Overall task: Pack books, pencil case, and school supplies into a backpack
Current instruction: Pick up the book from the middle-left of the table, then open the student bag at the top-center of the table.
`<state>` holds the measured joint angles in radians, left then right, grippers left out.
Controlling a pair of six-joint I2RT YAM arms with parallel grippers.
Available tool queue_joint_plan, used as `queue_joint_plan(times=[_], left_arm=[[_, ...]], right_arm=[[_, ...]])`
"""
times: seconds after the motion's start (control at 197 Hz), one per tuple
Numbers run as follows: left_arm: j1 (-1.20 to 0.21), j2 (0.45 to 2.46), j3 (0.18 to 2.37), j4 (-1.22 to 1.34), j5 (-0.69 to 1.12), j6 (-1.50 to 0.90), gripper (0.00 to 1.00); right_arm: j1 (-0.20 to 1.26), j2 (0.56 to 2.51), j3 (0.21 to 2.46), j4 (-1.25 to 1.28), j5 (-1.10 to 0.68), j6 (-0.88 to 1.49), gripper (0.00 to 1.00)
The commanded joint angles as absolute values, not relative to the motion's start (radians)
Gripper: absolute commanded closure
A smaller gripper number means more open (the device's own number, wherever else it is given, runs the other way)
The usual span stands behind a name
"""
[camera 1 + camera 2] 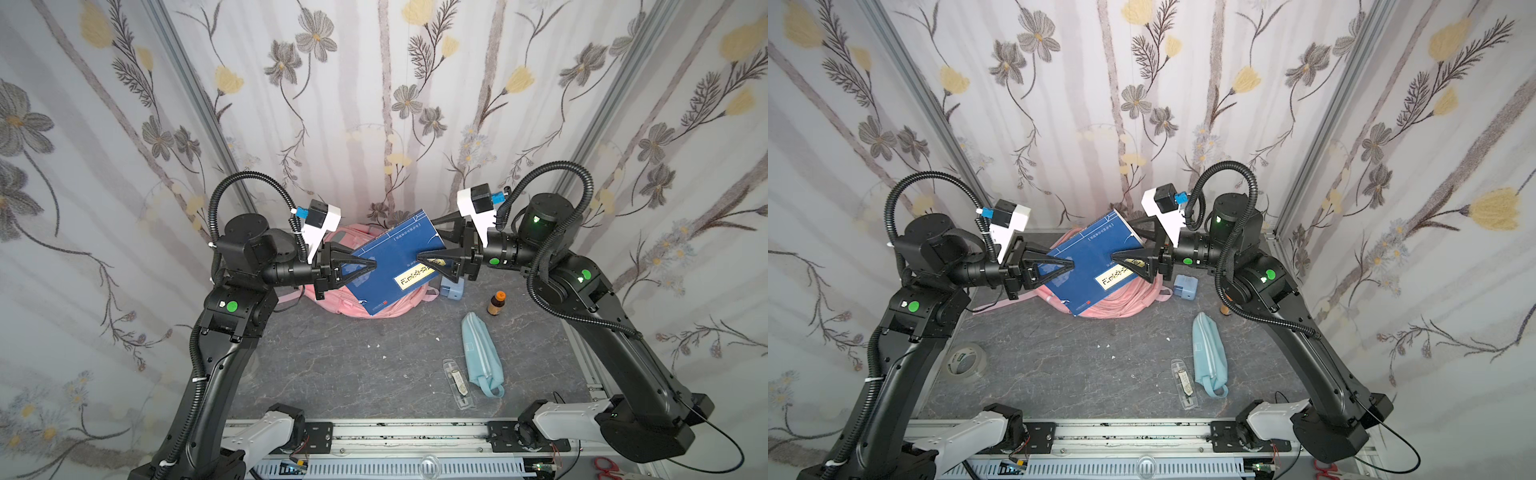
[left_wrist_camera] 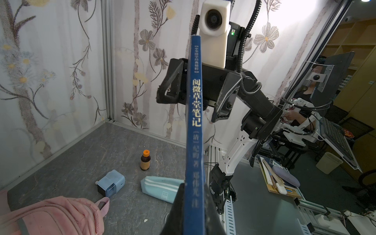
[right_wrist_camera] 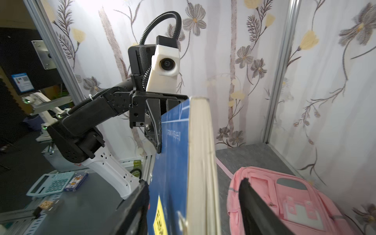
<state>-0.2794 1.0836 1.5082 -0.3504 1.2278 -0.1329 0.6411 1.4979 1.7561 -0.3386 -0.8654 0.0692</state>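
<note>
Hanging tilted in mid-air over the large soft pink fabric backpack (image 1: 332, 303), the thin dark blue paperback book with a yellow label strip (image 1: 390, 266) spans the gap between the 2 arms. The left gripper (image 1: 373, 265) is clamped on the book's spine edge, 1 finger on each cover. The right gripper (image 3: 191, 187) straddles the opposite page edge with its jaws apart. From the right wrist, 1 finger sits right by the blue cover, though I cannot tell if it touches, and the other stands clear of the pages.

The backpack lies at the back of the grey marbled tabletop (image 1: 332, 365). Nearer the front lie the long light-blue fabric pencil case (image 1: 482, 353) and, just beside it, a narrow clear plastic case (image 1: 457, 382).
</note>
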Motion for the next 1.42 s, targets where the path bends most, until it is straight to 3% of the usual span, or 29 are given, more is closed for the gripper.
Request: queue_joint_plan(times=[0.0, 0.081, 0.244, 0.437, 0.519, 0.559, 0.575, 0.671, 0.859, 1.048, 1.246, 1.419], left_arm=[[-0.292, 1.076, 1.487, -0.282, 1.221, -0.131, 1.00], [-0.309, 1.072, 1.461, -0.203, 1.222, -0.182, 1.00], [-0.318, 1.059, 1.416, -0.186, 1.191, -0.172, 1.00], [-0.318, 1.033, 1.391, -0.150, 1.058, -0.145, 1.00], [-0.318, 1.024, 1.382, -0.140, 0.958, -0.128, 0.75], [-0.317, 1.023, 1.379, -0.134, 0.915, -0.109, 0.47], [-0.318, 1.022, 1.377, -0.130, 0.901, -0.100, 0.41], [-0.318, 1.028, 1.362, -0.089, 0.799, -0.075, 0.26], [-0.327, 1.107, 1.362, -0.049, 0.397, -0.128, 0.24], [-0.385, 1.248, 1.434, -0.186, 0.148, -0.108, 0.26], [-0.491, 1.390, 1.479, -0.267, 0.024, -0.049, 0.25], [-0.543, 1.532, 1.516, -0.325, -0.048, -0.044, 0.25]], right_arm=[[0.641, 1.517, 1.773, -0.302, -0.956, 0.115, 0.37], [0.640, 1.524, 1.779, -0.327, -0.942, 0.096, 0.48], [0.637, 1.536, 1.804, -0.362, -0.957, 0.084, 1.00], [0.597, 1.517, 1.798, -0.376, -0.926, 0.065, 1.00], [0.574, 1.492, 1.771, -0.352, -0.877, 0.071, 1.00], [0.556, 1.471, 1.742, -0.325, -0.846, 0.080, 1.00], [0.548, 1.458, 1.724, -0.308, -0.825, 0.086, 1.00], [0.506, 1.386, 1.629, -0.221, -0.736, 0.116, 1.00], [0.480, 1.212, 1.425, -0.103, -0.447, 0.060, 1.00], [0.473, 1.068, 1.301, -0.089, -0.125, 0.055, 1.00], [0.462, 0.951, 1.224, -0.159, 0.079, 0.142, 1.00], [0.457, 0.868, 1.131, -0.204, 0.135, 0.232, 1.00]])
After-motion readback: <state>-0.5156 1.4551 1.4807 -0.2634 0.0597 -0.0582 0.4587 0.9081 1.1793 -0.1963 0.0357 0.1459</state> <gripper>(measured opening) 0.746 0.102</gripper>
